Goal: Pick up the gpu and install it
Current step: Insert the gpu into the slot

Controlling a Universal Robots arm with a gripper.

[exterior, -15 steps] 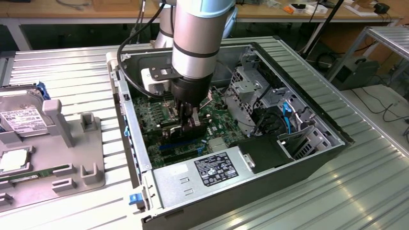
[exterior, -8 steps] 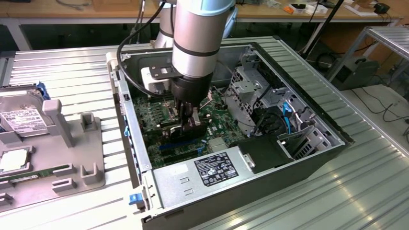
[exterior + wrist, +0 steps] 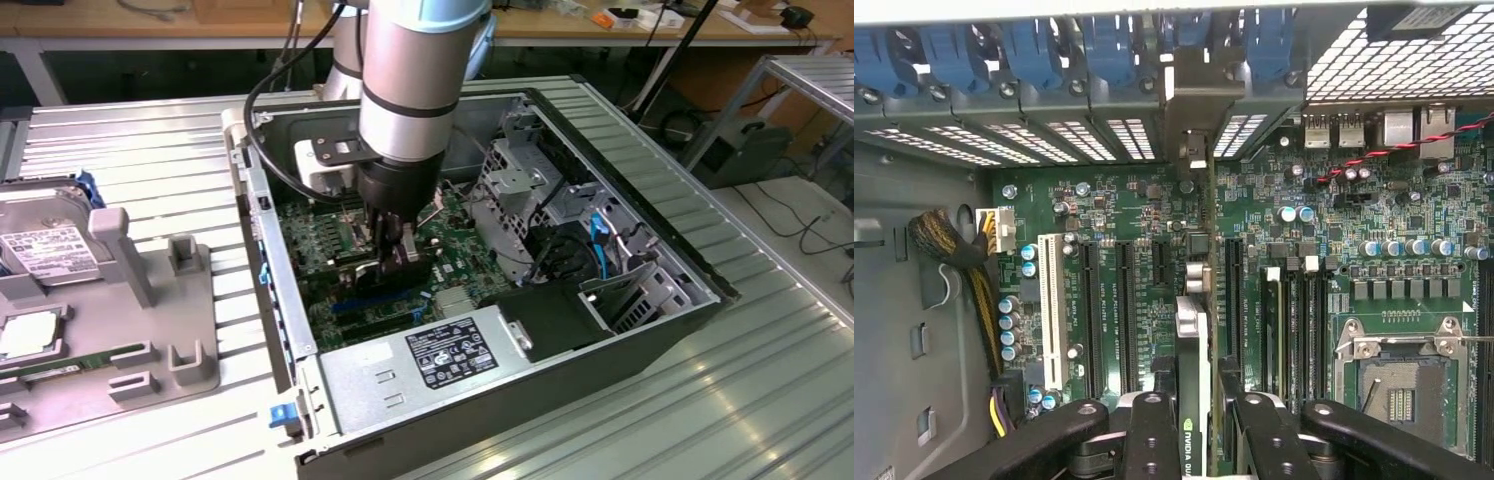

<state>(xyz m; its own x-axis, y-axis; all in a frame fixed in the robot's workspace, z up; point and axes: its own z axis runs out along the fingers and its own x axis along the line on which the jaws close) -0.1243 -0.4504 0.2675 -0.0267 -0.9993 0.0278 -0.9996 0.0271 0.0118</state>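
gpu (image 3: 1192,350) is clamped edge-on in the pincer (image 3: 1194,420), held inside the open case (image 3: 641,225), motherboard (image 3: 1334,250) slots directly beneath.

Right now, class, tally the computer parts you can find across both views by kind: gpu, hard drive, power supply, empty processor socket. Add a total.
gpu, gripped between the fingers: 1
hard drive, outside the case: 1
power supply: 1
empty processor socket: 1
Total: 4
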